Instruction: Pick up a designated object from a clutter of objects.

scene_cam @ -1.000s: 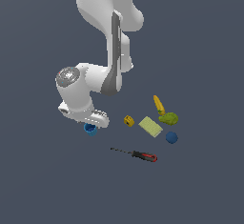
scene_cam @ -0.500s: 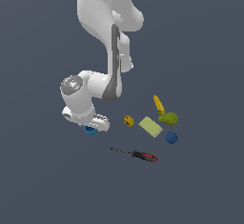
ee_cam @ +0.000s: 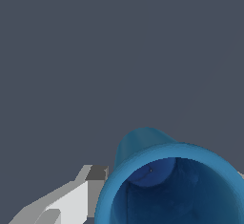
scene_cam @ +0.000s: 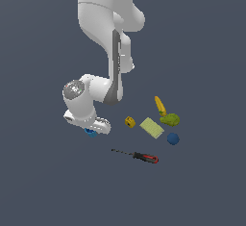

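The designated object, a small bright blue cup [scene_cam: 90, 132], stands apart from the rest of the clutter of objects, towards the exterior view's left, and the white hand hides most of it. My gripper [scene_cam: 91, 130] is down over the cup. In the wrist view the cup [ee_cam: 167, 185] fills the lower part of the frame, with its hollow top facing the camera. One grey fingertip [ee_cam: 97, 173] sits right beside its rim, and a sliver of the other shows at the frame's edge. The fingers stand wide apart, straddling the cup.
Towards the exterior view's right lie a yellow block [scene_cam: 129, 121], a pale green pad [scene_cam: 152, 127], a banana [scene_cam: 160, 105], an olive-green lump [scene_cam: 170, 120] and a dark blue ball [scene_cam: 173, 138]. A red-and-black-handled screwdriver [scene_cam: 137, 156] lies nearer the front.
The hand has sunk a little lower over the blue cup and now hides more of it. The other items have not moved.
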You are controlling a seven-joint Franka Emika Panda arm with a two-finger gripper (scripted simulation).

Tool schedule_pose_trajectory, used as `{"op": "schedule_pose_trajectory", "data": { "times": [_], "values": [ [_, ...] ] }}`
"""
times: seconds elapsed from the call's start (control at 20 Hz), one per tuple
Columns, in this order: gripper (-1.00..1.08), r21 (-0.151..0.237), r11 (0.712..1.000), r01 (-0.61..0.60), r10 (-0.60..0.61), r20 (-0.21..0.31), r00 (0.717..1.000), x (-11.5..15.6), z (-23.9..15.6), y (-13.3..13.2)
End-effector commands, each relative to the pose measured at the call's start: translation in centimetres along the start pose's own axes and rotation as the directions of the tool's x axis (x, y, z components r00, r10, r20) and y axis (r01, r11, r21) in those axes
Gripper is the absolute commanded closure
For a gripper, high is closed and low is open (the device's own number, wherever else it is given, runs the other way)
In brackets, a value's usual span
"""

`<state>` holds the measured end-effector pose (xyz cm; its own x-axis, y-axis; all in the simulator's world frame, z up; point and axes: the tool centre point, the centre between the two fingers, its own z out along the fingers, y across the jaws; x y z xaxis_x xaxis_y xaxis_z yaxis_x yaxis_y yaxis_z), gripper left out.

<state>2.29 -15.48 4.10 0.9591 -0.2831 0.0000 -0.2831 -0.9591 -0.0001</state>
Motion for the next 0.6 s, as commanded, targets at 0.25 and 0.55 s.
{"op": "schedule_pose_trajectory", "data": {
  "times": [0.25,0.55],
  "values": [
    [1.08,0.0,1.0,0.0,0.0,0.0,1.0,0.01,0.08,0.01],
    [1.08,0.0,1.0,0.0,0.0,0.0,1.0,-0.16,-0.55,-0.41]
  ]
}}
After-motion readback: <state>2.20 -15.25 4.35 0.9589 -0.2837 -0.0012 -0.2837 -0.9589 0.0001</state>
